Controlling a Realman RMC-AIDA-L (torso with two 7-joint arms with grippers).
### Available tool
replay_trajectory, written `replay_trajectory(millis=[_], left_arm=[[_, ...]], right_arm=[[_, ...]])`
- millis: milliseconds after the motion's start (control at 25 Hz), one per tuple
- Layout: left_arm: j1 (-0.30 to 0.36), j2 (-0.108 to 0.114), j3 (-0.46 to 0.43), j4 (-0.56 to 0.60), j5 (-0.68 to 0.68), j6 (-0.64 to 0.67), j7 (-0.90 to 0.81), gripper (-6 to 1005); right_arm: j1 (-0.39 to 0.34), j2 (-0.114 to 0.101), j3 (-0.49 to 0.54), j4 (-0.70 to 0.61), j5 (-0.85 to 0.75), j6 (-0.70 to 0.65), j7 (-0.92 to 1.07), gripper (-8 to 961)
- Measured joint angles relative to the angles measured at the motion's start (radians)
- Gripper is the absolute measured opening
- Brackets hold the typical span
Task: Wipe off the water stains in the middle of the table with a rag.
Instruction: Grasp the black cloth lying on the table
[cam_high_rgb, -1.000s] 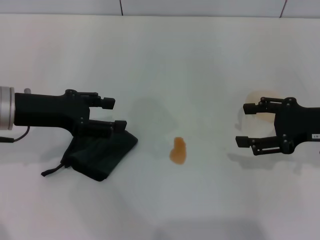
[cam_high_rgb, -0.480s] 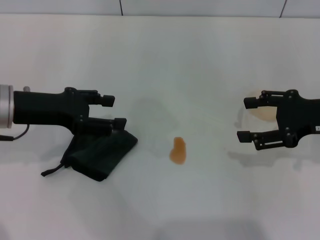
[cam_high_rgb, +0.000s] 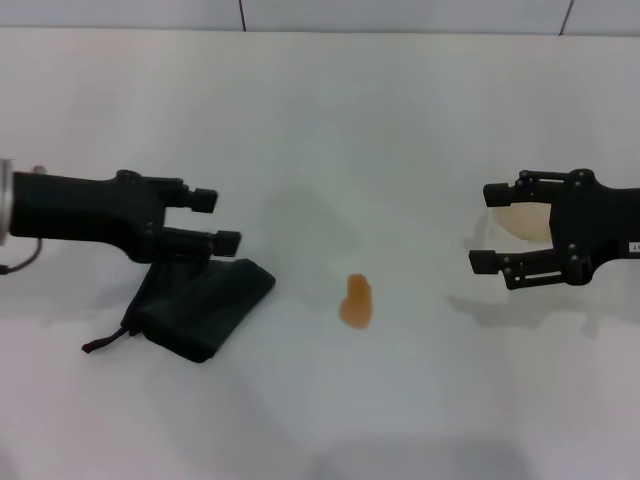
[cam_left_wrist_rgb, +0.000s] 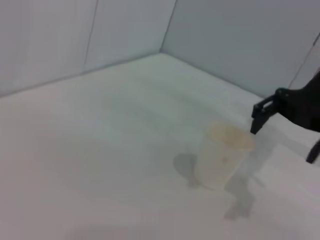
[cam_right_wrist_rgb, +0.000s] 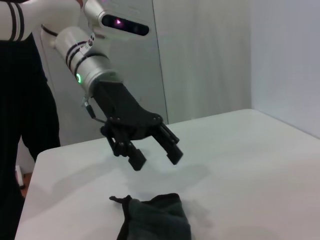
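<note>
The rag (cam_high_rgb: 203, 304) lies folded on the white table (cam_high_rgb: 330, 110) at the left, its cord loop toward the front left. My left gripper (cam_high_rgb: 218, 220) is open and empty, hovering just above the rag's far edge. The orange water stain (cam_high_rgb: 356, 302) sits mid-table, right of the rag. My right gripper (cam_high_rgb: 487, 227) is open and empty at the right, in front of the paper cup. The right wrist view shows the left gripper (cam_right_wrist_rgb: 156, 159) above the rag (cam_right_wrist_rgb: 156, 221).
A white paper cup (cam_high_rgb: 522, 215) stands behind the right gripper; it also shows in the left wrist view (cam_left_wrist_rgb: 222, 157), next to the right gripper's fingers (cam_left_wrist_rgb: 262, 111). Grey wall panels border the table's far edge.
My left gripper has drawn back a little to the left; the rag stays on the table. My right gripper has risen slightly.
</note>
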Motion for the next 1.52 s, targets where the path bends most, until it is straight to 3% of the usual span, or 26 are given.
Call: replay_trajectory(millis=[160,400,600,840,1040,1520], left_arm=[[-0.001,0.012,0.001,0.104,0.074,0.061,-0.103,760],[-0.042,0.011,0.003,0.211,0.225,0.140,-0.219,759],[-0.132,0.010,0.003,0.209,0.416,0.192,-0.261,758],[-0.181,0.004,0.007,0.201,0.490,0.195,-0.262,757],[-0.202,-0.016,0.059,0.165,0.519,0.158,-0.256,757],[-0.201,-0.031,0.078,0.112,0.543,0.121,-0.252,755]], right_arm=[[-0.002,0.000,0.000,-0.007,0.008,0.000,0.005,845],[-0.003,0.000,-0.008,-0.008,0.025,0.004,0.005,844],[-0.001,0.001,-0.009,-0.007,0.029,0.005,0.006,844],[0.001,0.002,-0.022,0.001,0.041,0.008,0.006,844],[-0.002,0.003,-0.042,0.003,0.063,0.011,-0.001,844],[-0.007,0.003,-0.056,0.001,0.080,0.005,-0.004,844]])
